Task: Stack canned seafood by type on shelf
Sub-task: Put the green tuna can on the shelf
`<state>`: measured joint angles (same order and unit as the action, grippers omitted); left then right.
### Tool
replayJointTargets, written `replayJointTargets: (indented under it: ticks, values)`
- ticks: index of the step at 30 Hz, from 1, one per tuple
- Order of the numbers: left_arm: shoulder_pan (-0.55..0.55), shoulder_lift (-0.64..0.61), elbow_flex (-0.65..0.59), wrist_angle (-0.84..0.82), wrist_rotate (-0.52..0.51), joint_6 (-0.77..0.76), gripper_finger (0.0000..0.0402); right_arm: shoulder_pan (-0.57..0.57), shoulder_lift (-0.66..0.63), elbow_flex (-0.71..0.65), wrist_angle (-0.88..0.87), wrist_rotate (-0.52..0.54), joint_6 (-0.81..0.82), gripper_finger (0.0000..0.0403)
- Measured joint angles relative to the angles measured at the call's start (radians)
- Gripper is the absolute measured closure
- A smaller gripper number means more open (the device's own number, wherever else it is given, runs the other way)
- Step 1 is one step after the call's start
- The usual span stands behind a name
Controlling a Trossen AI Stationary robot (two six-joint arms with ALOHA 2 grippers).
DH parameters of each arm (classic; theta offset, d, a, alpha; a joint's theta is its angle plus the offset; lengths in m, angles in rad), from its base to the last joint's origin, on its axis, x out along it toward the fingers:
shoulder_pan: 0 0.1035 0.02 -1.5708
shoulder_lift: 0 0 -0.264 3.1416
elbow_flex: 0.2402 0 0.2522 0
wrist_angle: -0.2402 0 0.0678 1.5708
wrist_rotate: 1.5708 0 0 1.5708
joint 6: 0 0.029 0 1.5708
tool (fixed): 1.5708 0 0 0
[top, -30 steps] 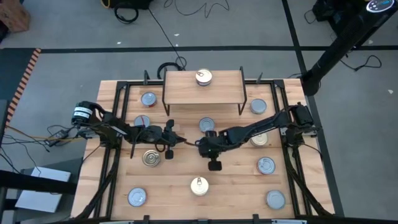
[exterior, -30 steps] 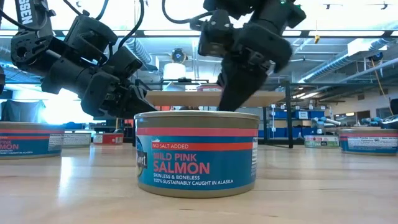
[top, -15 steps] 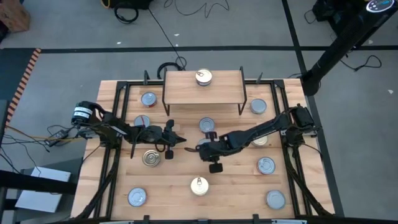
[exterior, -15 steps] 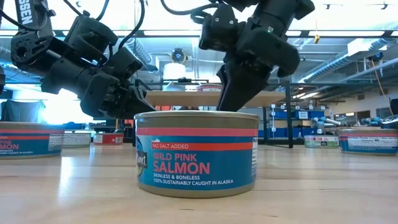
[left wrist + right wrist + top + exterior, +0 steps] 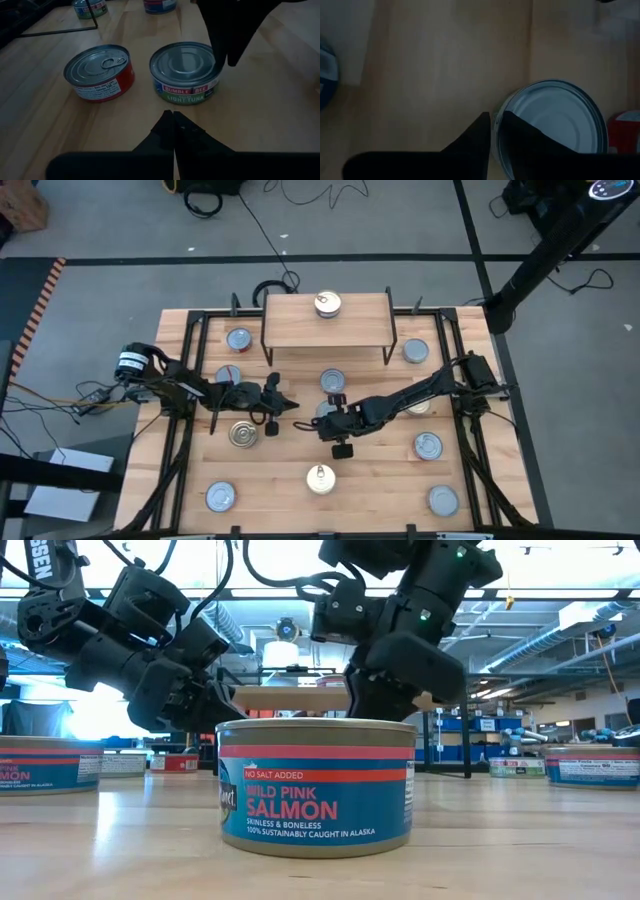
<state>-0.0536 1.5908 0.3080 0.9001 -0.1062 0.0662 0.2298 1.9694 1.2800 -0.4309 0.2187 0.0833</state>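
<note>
Near edge of tabletop (image 5: 380, 480): salmon tin (image 5: 316, 786). Mid-tabletop: right pincer (image 5: 493, 131) fingers together, empty, touching the rim of the tuna tin (image 5: 185, 72). Left pincer (image 5: 173, 131) closed, empty, just beside. Far: one tin (image 5: 327, 304) on shelf (image 5: 290, 325).

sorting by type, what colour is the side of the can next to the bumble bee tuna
Red, with a white label panel, on the red can; clearest in the left wrist view.

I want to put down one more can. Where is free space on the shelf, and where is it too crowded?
The shelf holds a single can at its back middle, so the board is bare on either side of it. The table middle is crowded: the left gripper and right gripper flank the tuna can beside the red can.
</note>
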Motion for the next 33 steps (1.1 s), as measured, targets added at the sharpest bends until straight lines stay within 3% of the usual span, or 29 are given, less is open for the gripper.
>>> replayJointTargets:
  ticks: [5, 19, 33]
  values:
    - [0.000, 0.000, 0.000, -0.002, 0.000, 0.000, 0.0400, 0.002, -0.017, -0.004, -0.016, 0.024, 0.022, 0.0343]
    - [0.000, 0.000, 0.000, -0.002, -0.002, 0.000, 0.0400, 0.005, -0.023, -0.006, -0.048, 0.079, 0.051, 0.0307]
    - [0.000, 0.000, 0.000, -0.001, -0.003, 0.000, 0.0400, 0.003, 0.001, -0.001, -0.068, 0.091, 0.035, 0.0318]
